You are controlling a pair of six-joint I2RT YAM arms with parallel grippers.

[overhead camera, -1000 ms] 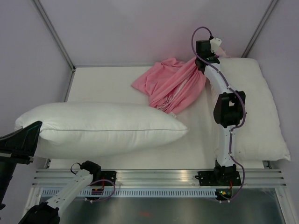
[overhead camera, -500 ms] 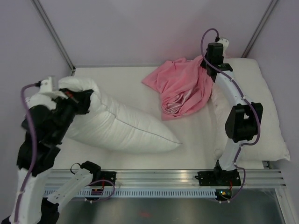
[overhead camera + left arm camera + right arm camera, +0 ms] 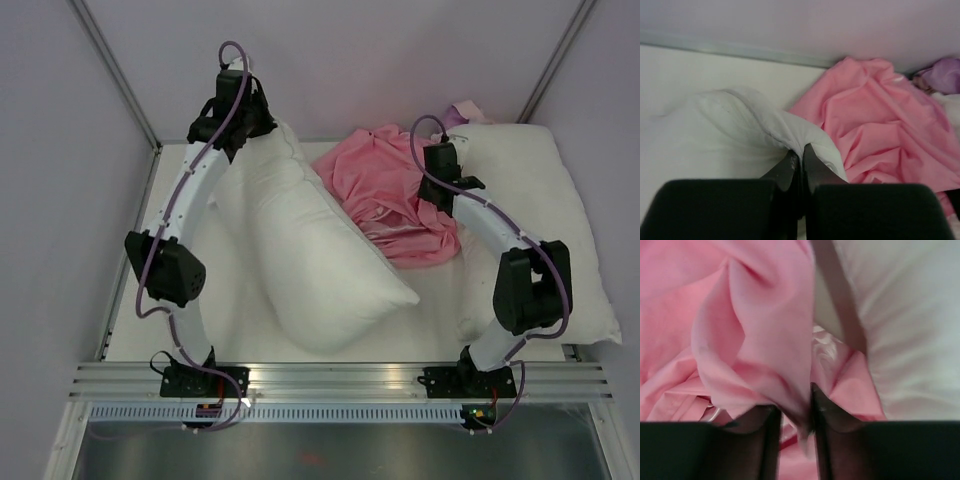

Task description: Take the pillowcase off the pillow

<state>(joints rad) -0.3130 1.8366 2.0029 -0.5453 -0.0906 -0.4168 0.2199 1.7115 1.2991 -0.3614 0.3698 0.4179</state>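
white and bare, the pillow sprawls diagonally across the table, its plump end nearest the arm bases and its far corner reaching toward the back wall. the left gripper is clamped tight on a fold of that far corner. touching the pillow's right flank, the pink pillowcase sits in a crumpled heap (fully off the pillow), wedged between it and a second white pillow on the right. the right gripper is down in the heap, its fingers slightly parted with a pink fold hanging between them.
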